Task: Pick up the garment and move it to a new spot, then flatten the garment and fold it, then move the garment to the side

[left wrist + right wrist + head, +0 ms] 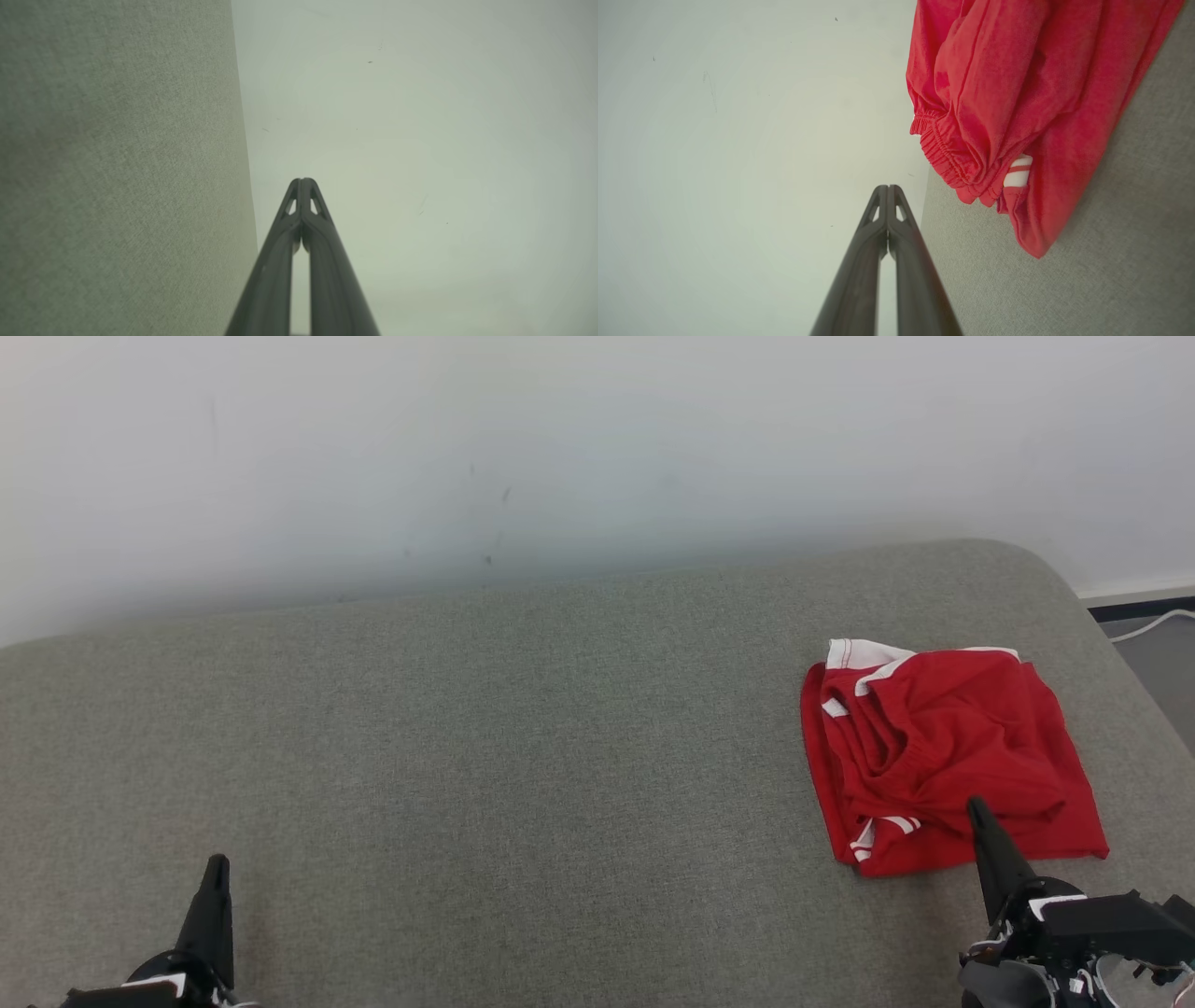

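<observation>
Red garment [943,756] lies, perhaps folded, on cushion [513,756]; left pincer [217,863] and right pincer [976,805] pressed together.

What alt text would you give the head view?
A red garment with white trim lies loosely folded on the right side of a grey upholstered surface, pale wall behind. The shut right gripper points up at its near edge; the shut left gripper sits at lower left.

The garment [943,756] is bright red, with white trim and short white stripes. The padded surface [467,756] is a flecked grey-green weave. The wall [560,448] is off-white with small dark specks. The left gripper [217,868] and right gripper [976,807] are black
</observation>
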Robot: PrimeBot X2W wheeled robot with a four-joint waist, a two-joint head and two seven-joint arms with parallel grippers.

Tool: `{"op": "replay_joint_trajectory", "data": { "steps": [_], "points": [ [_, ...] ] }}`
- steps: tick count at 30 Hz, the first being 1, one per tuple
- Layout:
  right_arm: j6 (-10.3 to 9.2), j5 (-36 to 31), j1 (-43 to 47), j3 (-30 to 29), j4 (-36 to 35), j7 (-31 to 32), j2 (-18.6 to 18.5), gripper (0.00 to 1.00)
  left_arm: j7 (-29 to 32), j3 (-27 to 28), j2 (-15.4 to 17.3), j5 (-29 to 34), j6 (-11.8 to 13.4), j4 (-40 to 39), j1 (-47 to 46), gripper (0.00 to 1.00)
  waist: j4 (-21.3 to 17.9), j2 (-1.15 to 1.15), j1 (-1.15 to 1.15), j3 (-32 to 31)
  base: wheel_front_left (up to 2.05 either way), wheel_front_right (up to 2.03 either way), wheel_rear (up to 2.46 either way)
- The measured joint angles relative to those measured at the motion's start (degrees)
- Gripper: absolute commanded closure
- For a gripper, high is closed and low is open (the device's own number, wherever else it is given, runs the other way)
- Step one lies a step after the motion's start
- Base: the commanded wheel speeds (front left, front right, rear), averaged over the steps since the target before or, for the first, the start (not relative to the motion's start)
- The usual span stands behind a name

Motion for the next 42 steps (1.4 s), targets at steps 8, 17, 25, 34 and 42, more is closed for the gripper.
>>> {"op": "replay_joint_trajectory", "data": {
  "steps": [8, 17, 25, 34, 42],
  "points": [
    [0.02, 0.0, 0.0, 0.0, 0.0, 0.0, 0.0, 1.0, 0.0, 0.0, 0.0, 0.0, 0.0, 0.0, 0.0, 1.0, 0.0, 0.0, 0.0, 0.0, 0.0, 0.0, 0.0],
    [0.19, 0.0, 0.0, 0.0, 0.0, 0.0, 0.0, 1.0, 0.0, 0.0, 0.0, 0.0, 0.0, 0.0, 0.0, 1.0, 0.0, 0.0, 0.0, 0.0, 0.0, 0.0, 0.0],
    [0.19, 0.0, 0.0, 0.0, 0.0, 0.0, 0.0, 1.0, 0.0, 0.0, 0.0, 0.0, 0.0, 0.0, 0.0, 1.0, 0.0, 0.0, 0.0, 0.0, 0.0, 0.0, 0.0],
    [0.24, 0.0, 0.0, 0.0, 0.0, 0.0, 0.0, 1.0, 0.0, 0.0, 0.0, 0.0, 0.0, 0.1, 0.0, 1.0, 0.0, 0.0, 0.0, 0.0, 0.0, 0.0, 0.0],
    [0.25, 0.0, 0.0, 0.0, 0.0, 0.0, 0.0, 1.0, 0.0, 0.0, 0.0, 0.0, 0.0, 0.1, 0.0, 1.0, 0.0, 0.0, 0.0, 0.0, 0.0, 0.0, 0.0]
  ]
}}
